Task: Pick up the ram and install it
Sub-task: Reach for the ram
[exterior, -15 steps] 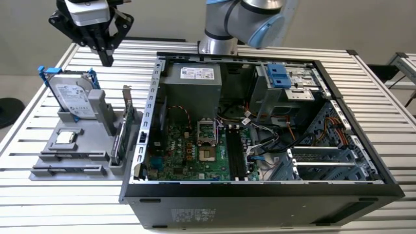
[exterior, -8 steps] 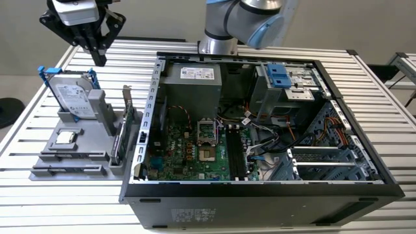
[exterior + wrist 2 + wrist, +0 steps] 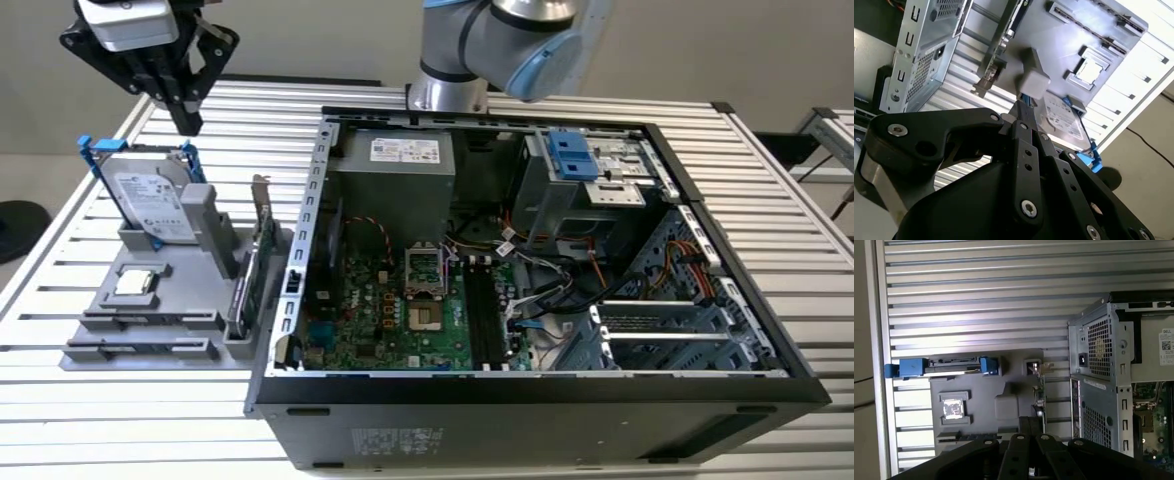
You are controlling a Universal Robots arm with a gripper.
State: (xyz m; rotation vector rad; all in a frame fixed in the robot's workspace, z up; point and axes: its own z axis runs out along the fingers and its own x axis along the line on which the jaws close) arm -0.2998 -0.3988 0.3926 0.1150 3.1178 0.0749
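Ram stands edge-up, gripper well apart.

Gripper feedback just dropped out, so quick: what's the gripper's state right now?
Gripper: jaws closed, holding nothing, up above the hard drive.

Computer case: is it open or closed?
Open. The case lies with its side off, so the green board inside shows.

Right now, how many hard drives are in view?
1. The hard drive stands upright in the gray holder, on the exterior view's left of the computer case; more might hide inside.
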